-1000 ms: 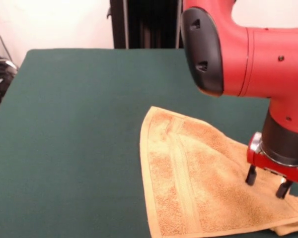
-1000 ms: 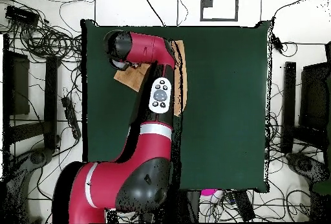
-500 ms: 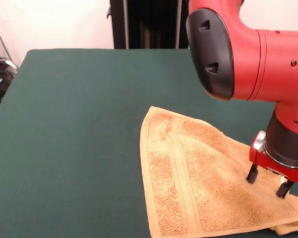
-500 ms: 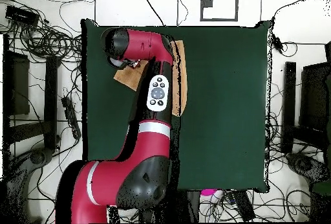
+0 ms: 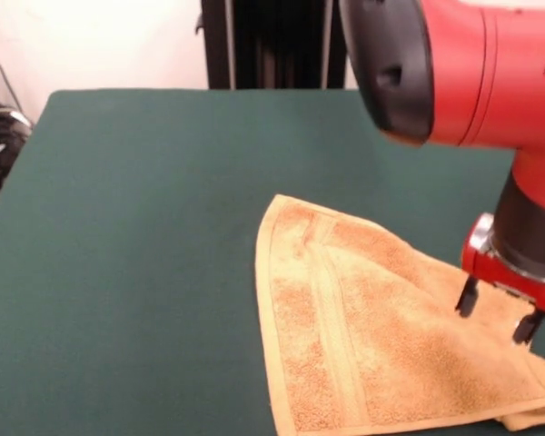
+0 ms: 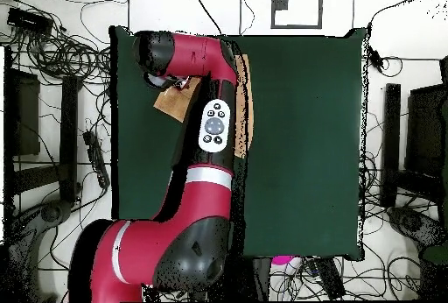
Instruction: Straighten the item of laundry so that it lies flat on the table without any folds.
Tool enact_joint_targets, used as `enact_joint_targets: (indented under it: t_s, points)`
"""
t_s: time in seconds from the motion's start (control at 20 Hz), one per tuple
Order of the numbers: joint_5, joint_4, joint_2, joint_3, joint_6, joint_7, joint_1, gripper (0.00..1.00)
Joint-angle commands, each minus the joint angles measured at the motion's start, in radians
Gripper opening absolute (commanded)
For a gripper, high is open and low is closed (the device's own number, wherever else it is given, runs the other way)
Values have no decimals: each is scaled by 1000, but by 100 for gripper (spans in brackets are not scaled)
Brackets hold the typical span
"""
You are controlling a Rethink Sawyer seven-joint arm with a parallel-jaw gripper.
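The bench, covered in dark green cloth, lay bare across its left part in the front view. Right of centre, toward the near edge, the towel rested on it, orange-tan and not fully spread. Its pointed corner aimed up and away from the camera, and its left border band ran from that corner down toward the near edge, bowing slightly. A woven band ran roughly parallel to that border, further in. From the corner the far edge sloped down to the right, so the cloth's long axis ran diagonally from upper left to lower right. At the lower right a folded or bunched part of the towel showed at the frame's edge.

Further right, the end effector hung from the red arm over the towel's right portion. Its two dark fingers stood apart with a clear gap, gripping nothing, their tips just above the cloth.

In the overhead view the arm covered most of the towel, which lay near the bench's upper left.
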Motion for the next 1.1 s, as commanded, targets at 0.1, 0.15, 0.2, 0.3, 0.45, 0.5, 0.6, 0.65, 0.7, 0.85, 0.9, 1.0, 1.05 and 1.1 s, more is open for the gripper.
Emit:
enact_joint_targets:
  t_s: [0.1, 0.15, 0.2, 0.3, 0.45, 0.5, 0.6, 0.65, 0.7, 0.85, 0.9, 1.0, 1.05, 1.1]
  points:
    - [-29, 184, -162, 6, 141, 196, 27, 100]
    - [-27, 193, -165, 11, 148, 192, 26, 100]
    - [-30, 215, -165, 17, 141, 192, 31, 100]
    - [-30, 254, -150, 33, 112, 199, 38, 100]
    - [-29, 287, -132, 43, 100, 216, 47, 100]
    - [-30, 286, -122, 45, 102, 218, 46, 100]
    - [-28, 285, -106, 53, 109, 221, 44, 100]
    - [-28, 284, -101, 53, 109, 225, 43, 100]
    - [-28, 283, -95, 53, 110, 230, 43, 100]
    - [-29, 284, -81, 53, 102, 237, 41, 100]
    - [-27, 291, -83, 56, 105, 236, 43, 100]
    - [-29, 295, -76, 54, 100, 242, 46, 100]
    - [-31, 296, -72, 51, 101, 246, 47, 100]
    - [-31, 287, -60, 50, 92, 250, 43, 100]
